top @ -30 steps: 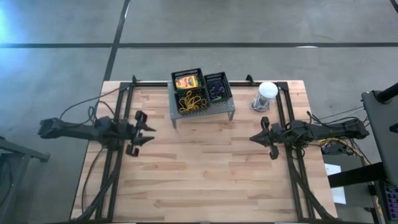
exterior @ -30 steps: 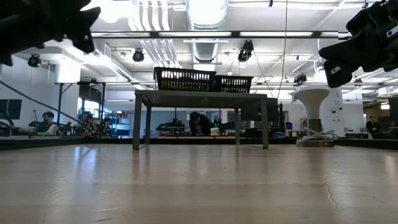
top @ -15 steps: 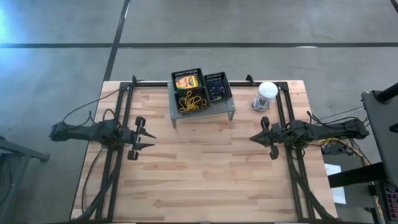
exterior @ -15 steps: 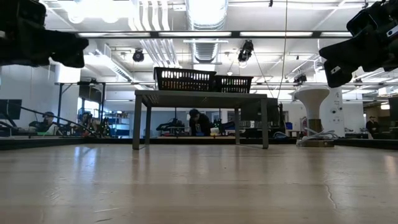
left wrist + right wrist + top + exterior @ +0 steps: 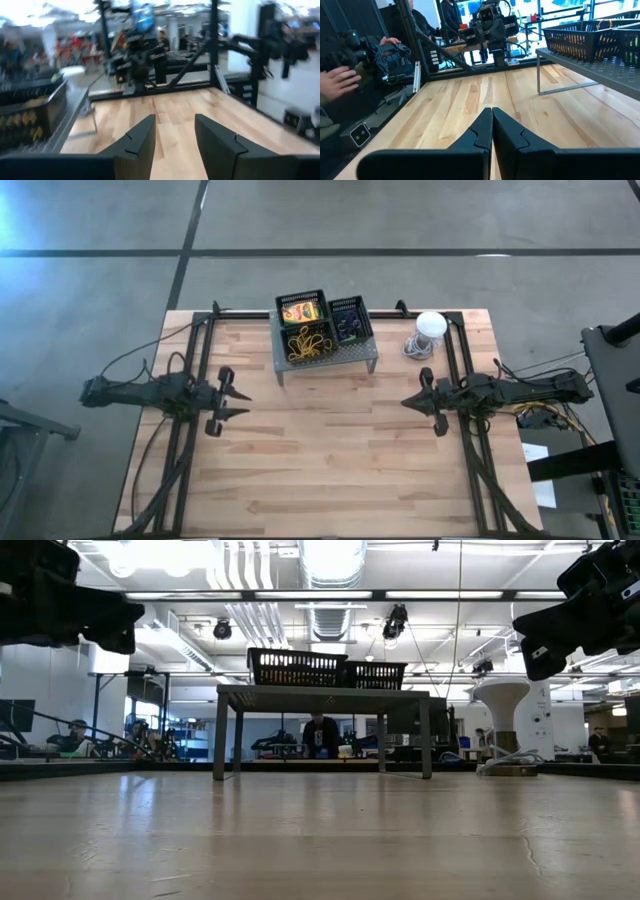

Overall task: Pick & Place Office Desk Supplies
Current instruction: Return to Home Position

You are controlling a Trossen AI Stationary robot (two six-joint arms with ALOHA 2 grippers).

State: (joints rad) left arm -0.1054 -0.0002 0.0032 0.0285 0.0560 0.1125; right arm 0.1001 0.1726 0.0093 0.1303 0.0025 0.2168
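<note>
The left tool (image 5: 240,404) hung above the left side of the table (image 5: 330,470), well apart from the shelf (image 5: 366,350). Its two fingers (image 5: 142,137) stood partly open with only bare wood showing between them, and it had hold of nothing. The right tool (image 5: 405,402) hung over the right side of the table, pointing toward the middle. Its fingers (image 5: 515,135) were pressed together along their length and gripped nothing.

The grey perforated shelf stood on its legs near one long edge of the table, about midway between the two arms. Three black baskets (image 5: 303,308) sat close together on top of it. One held a crayon box (image 5: 300,311). The one just beside it, toward the middle of the table, held a tangle of yellow rubber bands (image 5: 308,342). The third, on the right arm's side, held darker bands (image 5: 348,330) whose colours were hard to tell.

A white round object (image 5: 430,327) with a coiled cord stood on the table near the shelf, on the right arm's side.

From table height, a person (image 5: 320,730) showed in the room beyond the shelf. In the right wrist view, a person's hand (image 5: 337,82) showed off to one side of the table.
</note>
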